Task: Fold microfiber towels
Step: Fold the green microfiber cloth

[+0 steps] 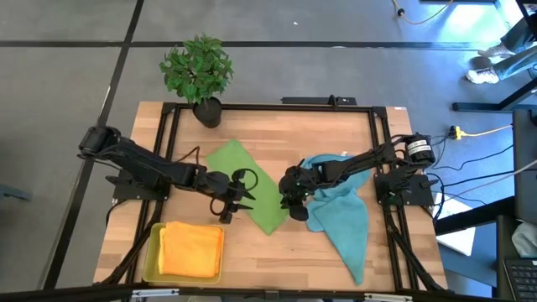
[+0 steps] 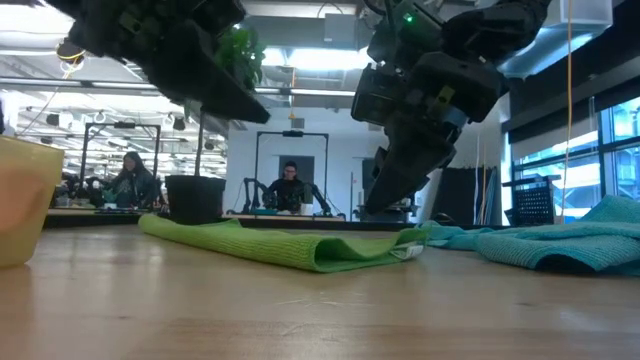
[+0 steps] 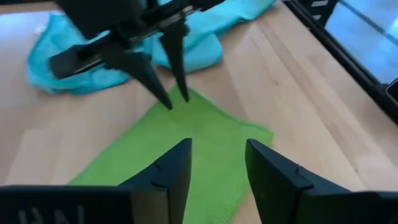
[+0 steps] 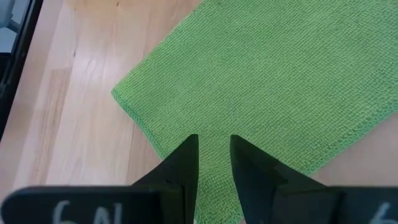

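A green towel (image 1: 247, 189) lies folded in a long strip across the table's middle; in the low view its doubled layers (image 2: 300, 250) rest flat on the wood. My right gripper (image 1: 294, 204) stands at the strip's corner toward the table's right, part open above it. My left gripper (image 3: 217, 146) hovers open just above the strip's left side (image 1: 242, 195), with nothing between its fingers. A teal-blue towel lies crumpled on the right. An orange towel (image 1: 191, 250) lies folded in a yellow tray. My right gripper has the green towel's corner (image 4: 214, 163) below its two fingertips (image 3: 169, 99), a narrow band of cloth showing in the gap. The fingers slant down from the table's right side. The towel stays flat on the table, slack; no layers are caught.
The yellow tray (image 1: 153, 252) sits at the near left corner. A potted plant (image 1: 198, 75) stands at the far edge. A black frame (image 1: 382, 168) borders the tabletop. Bare wood (image 1: 277, 264) lies near the front edge. People sit in the room behind (image 2: 290, 185).
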You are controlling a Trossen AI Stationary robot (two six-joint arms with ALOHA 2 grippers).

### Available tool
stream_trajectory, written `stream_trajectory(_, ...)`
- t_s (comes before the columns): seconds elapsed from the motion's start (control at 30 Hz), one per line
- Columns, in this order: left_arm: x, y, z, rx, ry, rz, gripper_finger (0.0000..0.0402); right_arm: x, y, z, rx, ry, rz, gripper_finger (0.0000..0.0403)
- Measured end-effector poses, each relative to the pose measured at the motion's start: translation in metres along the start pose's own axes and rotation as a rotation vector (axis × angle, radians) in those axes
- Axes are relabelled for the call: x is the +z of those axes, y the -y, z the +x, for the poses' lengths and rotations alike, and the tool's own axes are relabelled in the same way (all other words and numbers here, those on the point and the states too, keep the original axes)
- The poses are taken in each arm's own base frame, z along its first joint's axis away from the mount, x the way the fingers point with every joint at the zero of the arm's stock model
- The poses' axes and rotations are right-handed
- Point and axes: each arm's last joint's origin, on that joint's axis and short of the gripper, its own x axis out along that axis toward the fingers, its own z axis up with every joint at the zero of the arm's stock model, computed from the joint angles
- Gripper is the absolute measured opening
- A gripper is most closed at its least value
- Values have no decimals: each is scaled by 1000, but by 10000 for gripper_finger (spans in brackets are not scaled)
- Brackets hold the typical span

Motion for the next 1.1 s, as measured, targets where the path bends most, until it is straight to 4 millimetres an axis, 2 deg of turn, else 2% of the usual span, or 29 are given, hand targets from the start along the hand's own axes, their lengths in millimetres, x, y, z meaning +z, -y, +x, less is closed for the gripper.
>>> stream_trajectory(0.23, -1, 13, 31, -30, -85, 47, 185, 0, 0, 0, -2, -2, 4, 94)
stream_trajectory(0.43, -7, 25, 55, 16, -174, 155, 190, 0, 0, 0, -2, -2, 2, 94)
stream_trajectory(0.6, -8, 43, 72, -43, -201, 263, 191, 0, 0, 0, -1, -2, -18, 94)
stream_trajectory(0.83, -2, 60, 84, -84, -189, 299, 191, 0, 0, 0, -1, -1, -20, 94)
stream_trajectory(1.1, -1, 56, 87, -65, -216, 323, 191, 1, 0, 0, -15, 10, -21, 94)
